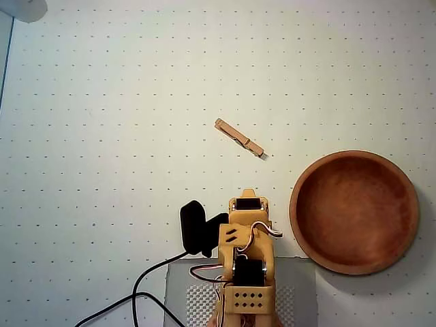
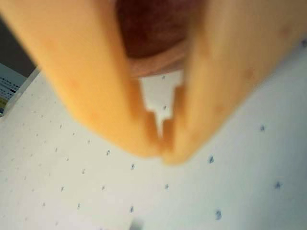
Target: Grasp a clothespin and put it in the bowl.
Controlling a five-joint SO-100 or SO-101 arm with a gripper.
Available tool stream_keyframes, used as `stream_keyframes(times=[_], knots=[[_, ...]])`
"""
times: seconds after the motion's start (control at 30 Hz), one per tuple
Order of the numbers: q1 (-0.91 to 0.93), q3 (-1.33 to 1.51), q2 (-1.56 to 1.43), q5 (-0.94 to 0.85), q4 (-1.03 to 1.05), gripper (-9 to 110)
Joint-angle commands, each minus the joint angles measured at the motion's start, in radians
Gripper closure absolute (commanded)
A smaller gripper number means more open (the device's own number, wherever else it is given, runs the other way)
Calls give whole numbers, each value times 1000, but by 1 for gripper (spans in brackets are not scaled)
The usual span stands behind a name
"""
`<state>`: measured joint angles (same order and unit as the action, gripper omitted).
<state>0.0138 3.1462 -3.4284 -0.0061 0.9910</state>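
Low in the overhead frame, the orange arm sits folded at bottom centre on the white dotted counter. In the wrist view the pincer fills the upper frame, blurred, its tips together with nothing between them. The bowl lies at the overhead frame's right, empty. Farther up, near centre, the clothespin lies flat and diagonal, apart from bowl and arm.
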Motion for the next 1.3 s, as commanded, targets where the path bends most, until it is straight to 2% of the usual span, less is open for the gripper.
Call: stream_keyframes(times=[0.0, 1.07, 1.27], knots=[[0, -21, -12, 5, -3, 104], [-3, -21, -12, 14, -3, 104], [5, -155, -12, 3, 21, 104]])
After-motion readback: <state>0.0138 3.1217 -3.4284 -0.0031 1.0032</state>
